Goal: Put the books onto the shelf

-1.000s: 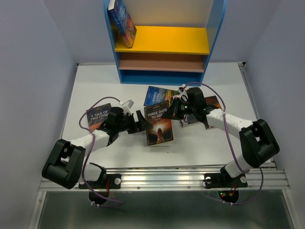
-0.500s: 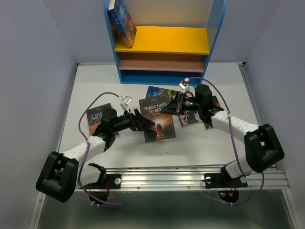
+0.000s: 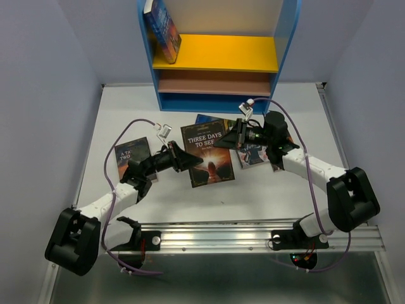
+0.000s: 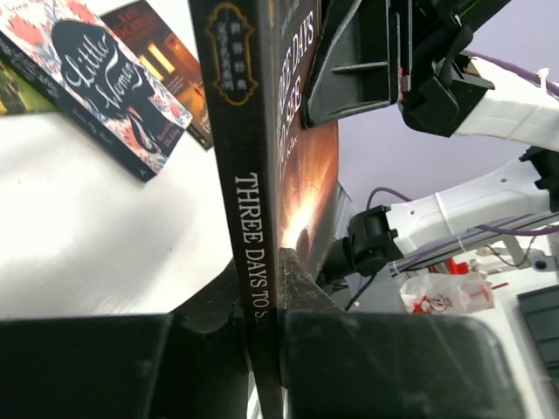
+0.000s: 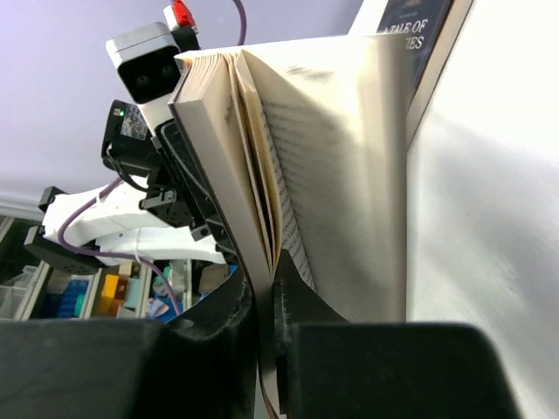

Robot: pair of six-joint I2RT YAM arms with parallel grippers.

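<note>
While both arms reach in toward the middle, we see the Three Days to See book point(image 3: 207, 155) held between them over the white surface point(image 3: 297, 114). It is a thin paperback. It is a flat rectangle with a dark, smooth cover that glows orange low down. Its cover faces up. Its long side runs from the far end to the near end with a small tilt, and the title sits at the far end. The spine is on the left side.

The left end effector point(image 3: 183, 158) is clamped on the spine. In the left wrist view we see its black fingers point(image 4: 393, 367) pressing the spine from both sides. The right end effector point(image 3: 229, 140) is pinched tight on the far right corner. In the right wrist view its fingers point(image 5: 376, 367) squeeze the cover and a few sheets, and the pale paper pages fan open.

More books lie flat on the surface. A dark Tale of Two Cities book point(image 3: 130, 156) lies to the left. A blue book point(image 3: 204, 120) peeks out behind the held one. The left wrist view shows a Little Women book point(image 4: 105, 83) with red flowers on it.

At the far end stands the shelf point(image 3: 215, 103). It has a bright blue frame, a smooth yellow board point(image 3: 221, 54) on top and a brown board point(image 3: 215, 82) under it. One leaning book point(image 3: 162, 28) with a blue cover stands on the yellow board and rests against the left wall.
</note>
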